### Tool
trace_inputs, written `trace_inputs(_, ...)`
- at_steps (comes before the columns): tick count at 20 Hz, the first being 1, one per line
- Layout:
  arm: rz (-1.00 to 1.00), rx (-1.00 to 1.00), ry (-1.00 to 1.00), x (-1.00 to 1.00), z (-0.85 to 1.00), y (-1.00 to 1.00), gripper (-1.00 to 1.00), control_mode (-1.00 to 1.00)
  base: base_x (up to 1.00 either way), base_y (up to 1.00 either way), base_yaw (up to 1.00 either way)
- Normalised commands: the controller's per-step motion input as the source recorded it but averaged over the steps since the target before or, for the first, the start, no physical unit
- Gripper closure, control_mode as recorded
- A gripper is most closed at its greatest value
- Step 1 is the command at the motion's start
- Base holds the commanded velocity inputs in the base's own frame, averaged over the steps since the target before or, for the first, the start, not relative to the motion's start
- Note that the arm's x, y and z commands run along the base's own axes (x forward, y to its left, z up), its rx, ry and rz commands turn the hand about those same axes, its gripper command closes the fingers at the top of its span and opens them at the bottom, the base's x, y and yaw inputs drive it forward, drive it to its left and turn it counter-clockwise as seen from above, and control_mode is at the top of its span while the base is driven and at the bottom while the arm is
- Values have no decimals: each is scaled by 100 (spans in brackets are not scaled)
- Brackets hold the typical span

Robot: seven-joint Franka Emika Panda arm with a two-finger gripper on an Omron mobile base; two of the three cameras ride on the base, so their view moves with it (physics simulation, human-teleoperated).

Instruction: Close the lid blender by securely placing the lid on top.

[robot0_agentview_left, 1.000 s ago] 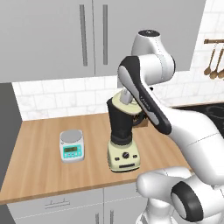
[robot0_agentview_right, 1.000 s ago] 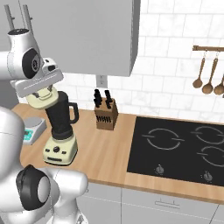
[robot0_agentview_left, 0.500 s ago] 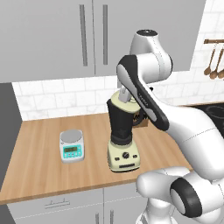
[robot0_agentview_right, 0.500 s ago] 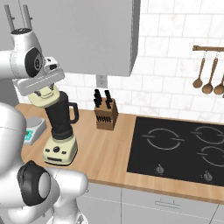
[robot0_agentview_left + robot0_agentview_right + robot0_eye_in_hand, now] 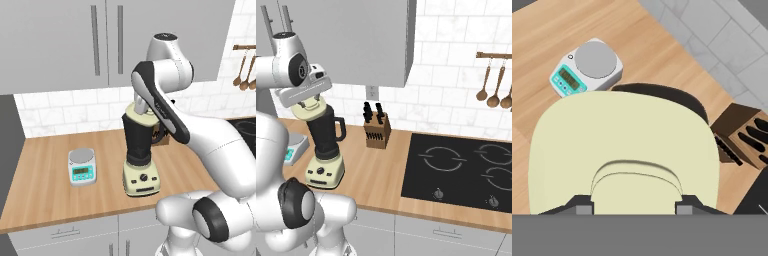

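Hand view: gripper [image 5: 634, 209] fingers clamped on raised knob of cream-yellow lid [image 5: 622, 150]. Lid over dark blender [image 5: 662, 95] jar mouth, rim showing at 12 o'clock; contact unclear. Kitchen scale [image 5: 587, 67] at 11 o'clock, knife block [image 5: 744, 132] at 3 o'clock on wooden counter [image 5: 542, 35].

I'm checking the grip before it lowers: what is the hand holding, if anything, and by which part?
The hand holds the lid by its raised centre knob, over the blender.
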Motion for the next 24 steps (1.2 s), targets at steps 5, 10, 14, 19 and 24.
trace_inputs(5,0,0,0,6,-10,0,100,-100,0,0,0)
trace_inputs(10,0,0,0,6,-9,0,100,-100,0,0,0)
trace_inputs(14,0,0,0,12,-1,0,100,-100,0,0,0)
trace_inputs(19,0,0,0,25,0,0,100,-100,0,0,0)
trace_inputs(24,0,0,0,22,-3,0,100,-100,0,0,0)
